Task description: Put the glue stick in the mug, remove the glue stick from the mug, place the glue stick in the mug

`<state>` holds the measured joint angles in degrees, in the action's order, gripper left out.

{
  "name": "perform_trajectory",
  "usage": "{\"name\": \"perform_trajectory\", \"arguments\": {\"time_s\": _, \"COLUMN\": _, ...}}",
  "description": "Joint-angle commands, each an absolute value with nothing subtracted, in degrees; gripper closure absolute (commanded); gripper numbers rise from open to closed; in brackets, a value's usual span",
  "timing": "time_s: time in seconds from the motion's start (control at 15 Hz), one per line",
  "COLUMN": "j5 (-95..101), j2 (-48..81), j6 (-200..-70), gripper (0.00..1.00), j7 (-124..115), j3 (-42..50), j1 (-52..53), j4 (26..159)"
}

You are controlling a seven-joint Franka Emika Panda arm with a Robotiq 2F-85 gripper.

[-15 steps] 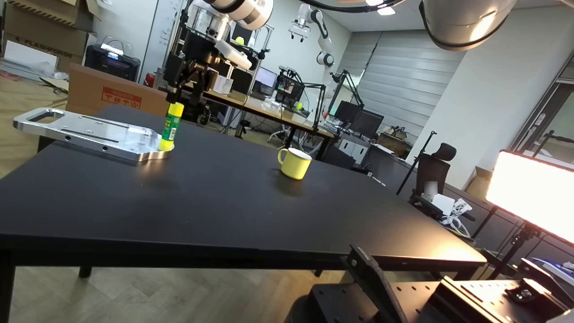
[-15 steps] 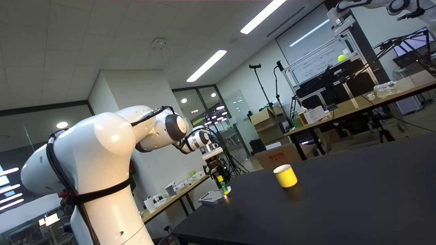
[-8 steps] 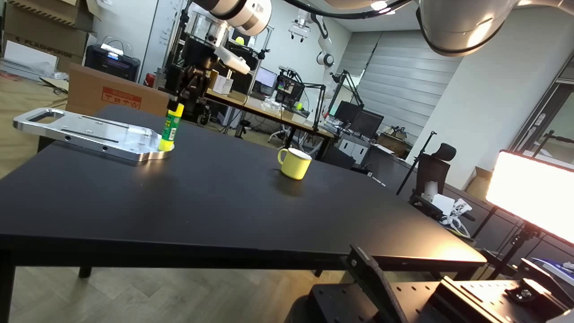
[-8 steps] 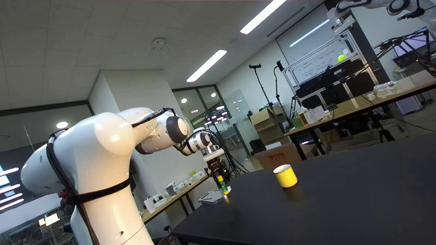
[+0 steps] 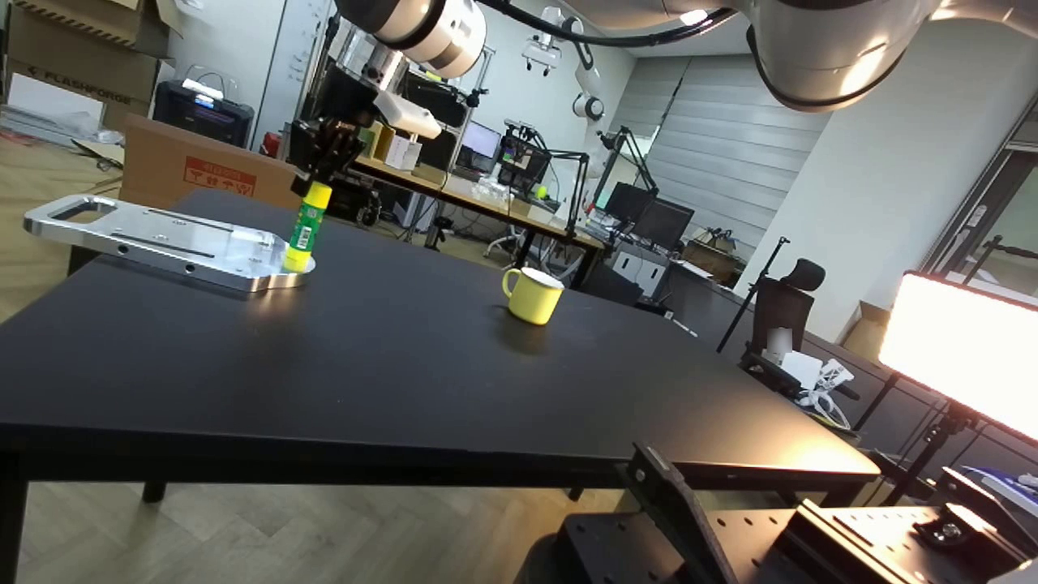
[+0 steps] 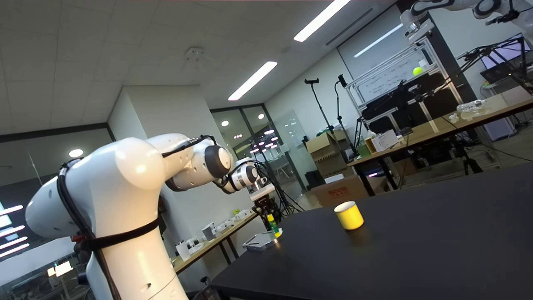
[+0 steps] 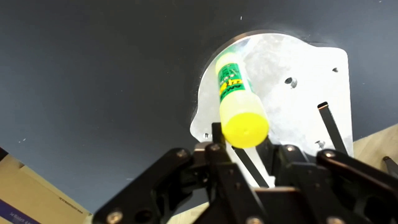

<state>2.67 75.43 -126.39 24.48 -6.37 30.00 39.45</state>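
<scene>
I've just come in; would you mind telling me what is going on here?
A robot arm has its gripper closed on the top of the glue stick, over the rounded end of a metal plate; I can't tell whether glue stick and plate touch. The yellow mug stands apart on the black table, without the glue stick in it.

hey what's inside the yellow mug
In the mug, both exterior views show only pale inner wall; nothing sticks out of it. The near side hides the bottom: anything lying there can't be seen.
</scene>
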Motion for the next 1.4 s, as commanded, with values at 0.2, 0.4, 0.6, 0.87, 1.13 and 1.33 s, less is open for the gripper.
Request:
{"name": "perform_trajectory", "arguments": {"time_s": 0.2, "j5": 2.8, "j2": 73.1, "j6": -124.8, "gripper": 0.92, "j7": 21.9, "j3": -5.0, "j1": 29.8, "j4": 38.8}}
{"name": "perform_trajectory", "arguments": {"time_s": 0.4, "j5": 4.0, "j2": 70.2, "j6": -124.4, "gripper": 0.92, "j7": 19.5, "j3": -2.5, "j1": 30.1, "j4": 40.5}}
{"name": "perform_trajectory", "arguments": {"time_s": 0.6, "j5": 5.3, "j2": 66.5, "j6": -124.0, "gripper": 0.92, "j7": 16.7, "j3": 0.3, "j1": 30.2, "j4": 42.4}}
{"name": "perform_trajectory", "arguments": {"time_s": 0.87, "j5": 7.0, "j2": 61.3, "j6": -124.6, "gripper": 0.92, "j7": 12.8, "j3": 4.0, "j1": 30.2, "j4": 46.6}}
{"name": "perform_trajectory", "arguments": {"time_s": 1.13, "j5": 7.0, "j2": 54.0, "j6": -127.5, "gripper": 0.92, "j7": 8.6, "j3": 7.2, "j1": 29.5, "j4": 56.8}}
{"name": "perform_trajectory", "arguments": {"time_s": 1.33, "j5": 5.9, "j2": 49.4, "j6": -129.9, "gripper": 0.92, "j7": 8.9, "j3": 8.2, "j1": 28.0, "j4": 64.0}}
